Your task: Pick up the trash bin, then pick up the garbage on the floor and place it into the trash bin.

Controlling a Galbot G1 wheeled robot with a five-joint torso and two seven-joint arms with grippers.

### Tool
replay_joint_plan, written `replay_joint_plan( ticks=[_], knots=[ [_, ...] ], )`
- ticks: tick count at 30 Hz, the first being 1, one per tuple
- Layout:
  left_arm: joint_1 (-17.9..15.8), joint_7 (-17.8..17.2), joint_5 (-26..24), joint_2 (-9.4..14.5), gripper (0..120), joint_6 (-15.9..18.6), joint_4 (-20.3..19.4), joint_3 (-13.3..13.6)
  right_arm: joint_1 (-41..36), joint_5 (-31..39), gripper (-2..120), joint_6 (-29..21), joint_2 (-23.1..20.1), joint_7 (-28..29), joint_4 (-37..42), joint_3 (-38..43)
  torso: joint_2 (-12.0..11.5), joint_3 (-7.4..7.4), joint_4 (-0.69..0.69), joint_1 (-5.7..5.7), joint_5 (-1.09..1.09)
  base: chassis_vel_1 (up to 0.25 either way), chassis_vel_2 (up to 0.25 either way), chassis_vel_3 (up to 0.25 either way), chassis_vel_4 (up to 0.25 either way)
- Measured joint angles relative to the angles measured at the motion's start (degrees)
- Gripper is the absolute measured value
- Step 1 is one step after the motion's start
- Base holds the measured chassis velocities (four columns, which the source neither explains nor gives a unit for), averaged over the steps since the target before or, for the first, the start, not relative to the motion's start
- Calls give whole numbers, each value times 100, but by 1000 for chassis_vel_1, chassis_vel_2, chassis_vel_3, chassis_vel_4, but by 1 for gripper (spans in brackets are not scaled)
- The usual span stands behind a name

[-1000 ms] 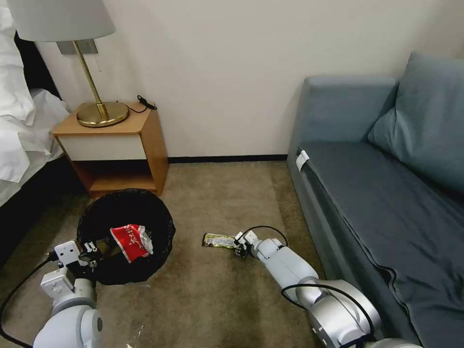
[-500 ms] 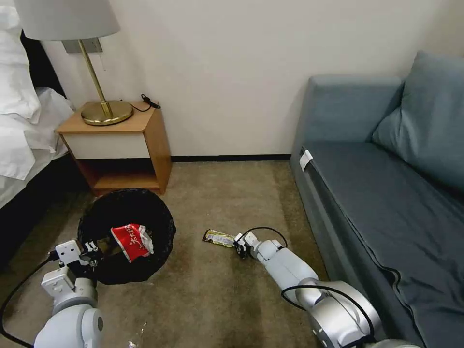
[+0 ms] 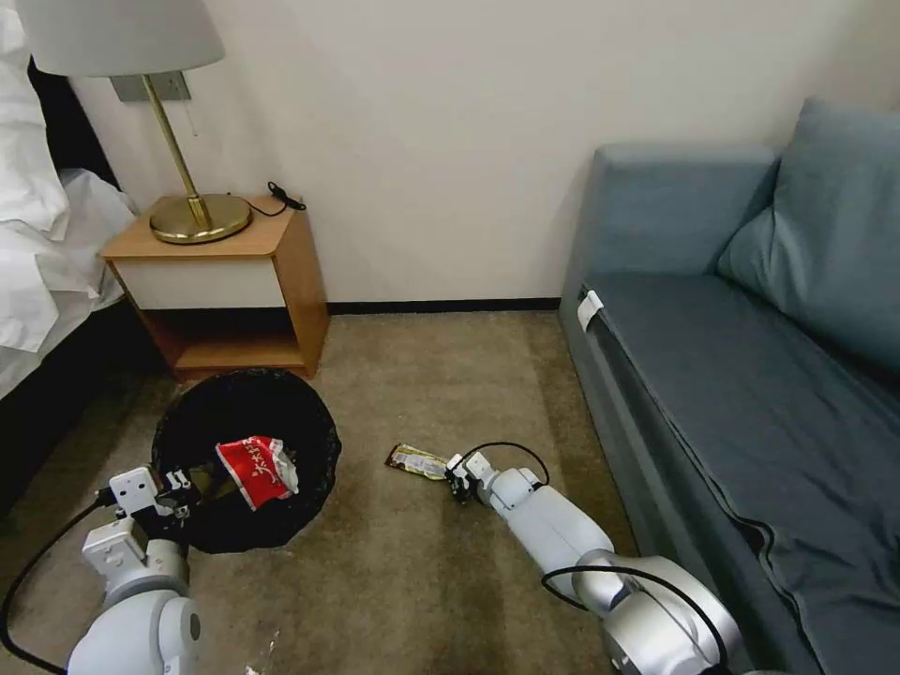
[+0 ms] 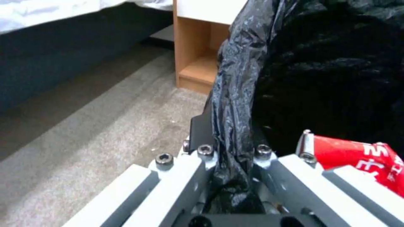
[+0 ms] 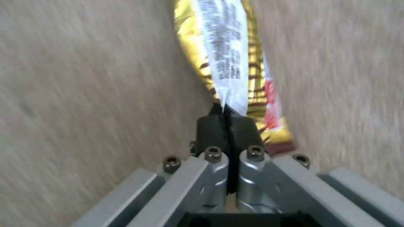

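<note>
Right end effector (image 3: 457, 475) clamped on one end of gold bar wrapper (image 3: 418, 461); its long axis points toward the trash bin (image 3: 246, 457), whose bag rim the left end effector (image 3: 176, 491) pinches.

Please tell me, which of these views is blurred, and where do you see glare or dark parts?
Right wrist view: the carpet is streaked with blur, and the gold wrapper in the right tool glints. Left wrist view: the bin's black bag, pinched by the left tool, shows sheen; its inside is dark. Head view: sharp, evenly lit.
</note>
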Motion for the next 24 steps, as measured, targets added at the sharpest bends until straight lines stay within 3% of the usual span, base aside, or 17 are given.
replay_joint_plan(
  ticks=[14,24],
  knots=[
    [-201,-5,-70,0,1,165,98,2,-274,864,0,33,-410,314,1424,273,1,-1,-1,0,1,0,0,0,0],
    [-382,-13,-82,1,1,208,319,18,-351,1274,0,733,-523,673,1737,821,3,-1,-1,-1,2,0,0,0,0]
  ],
)
